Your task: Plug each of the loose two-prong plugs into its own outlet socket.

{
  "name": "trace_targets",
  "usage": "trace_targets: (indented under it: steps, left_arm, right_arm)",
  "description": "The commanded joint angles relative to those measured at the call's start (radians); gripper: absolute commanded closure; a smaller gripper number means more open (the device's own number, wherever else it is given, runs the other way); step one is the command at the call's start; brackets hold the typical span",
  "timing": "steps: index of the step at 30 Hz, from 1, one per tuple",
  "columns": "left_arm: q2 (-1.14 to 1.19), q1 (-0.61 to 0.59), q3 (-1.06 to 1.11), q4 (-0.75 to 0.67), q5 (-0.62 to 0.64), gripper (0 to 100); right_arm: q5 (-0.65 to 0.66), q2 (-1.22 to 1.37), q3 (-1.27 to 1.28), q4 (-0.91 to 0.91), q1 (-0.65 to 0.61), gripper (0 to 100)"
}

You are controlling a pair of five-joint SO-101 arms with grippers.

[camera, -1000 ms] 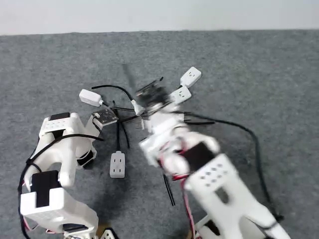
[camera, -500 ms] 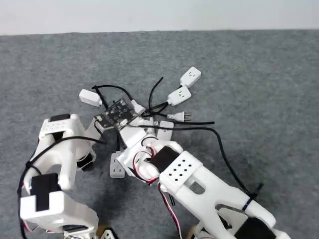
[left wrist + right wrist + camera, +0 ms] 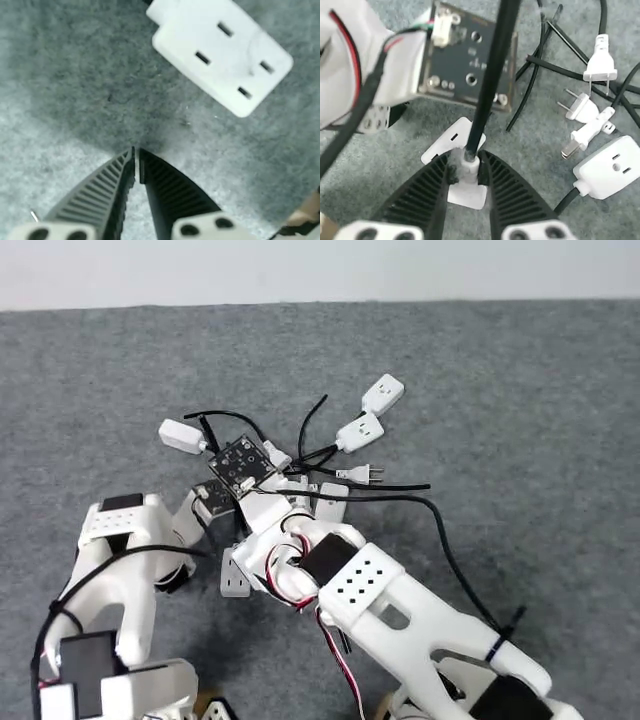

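Two grippers: right gripper (image 3: 466, 160) grasps the light, rigid plug (image 3: 468, 189) at its rear; the springy cord (image 3: 492, 65) may tug. Left gripper (image 3: 136, 155) pinched closed, empty.

Soft, even light — faint shadows only

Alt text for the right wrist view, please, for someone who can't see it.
The right gripper is shut on a white plug with a black cord, held above a white outlet socket on grey carpet. Several loose white plugs and another outlet lie nearby.
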Motion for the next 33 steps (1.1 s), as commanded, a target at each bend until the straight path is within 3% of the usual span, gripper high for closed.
trace_targets:
  steps: [1,9,14,29,33]
  left_arm:
    - [-0.072,0.021,0.028,-0.025,-0.031,99]
    - [-0.172,0.018,0.102,-0.080,-0.035,99]
    - [-0.178,0.008,0.104,-0.129,0.089,99]
    - [-0.183,-0.051,0.091,-0.153,0.124,99]
    - [-0.181,-0.021,0.091,-0.150,0.175,99]
  right_arm:
    - [-0.052,-0.004,-0.018,-0.019,0.022,99.1]
    - [-0.252,0.035,-0.003,-0.077,0.019,99.1]
    - [-0.253,0.153,-0.005,-0.171,0.016,99.1]
    - [-0.256,0.186,-0.091,-0.182,0.010,99.1]
    - [-0.250,0.160,-0.100,-0.076,0.019,99.1]
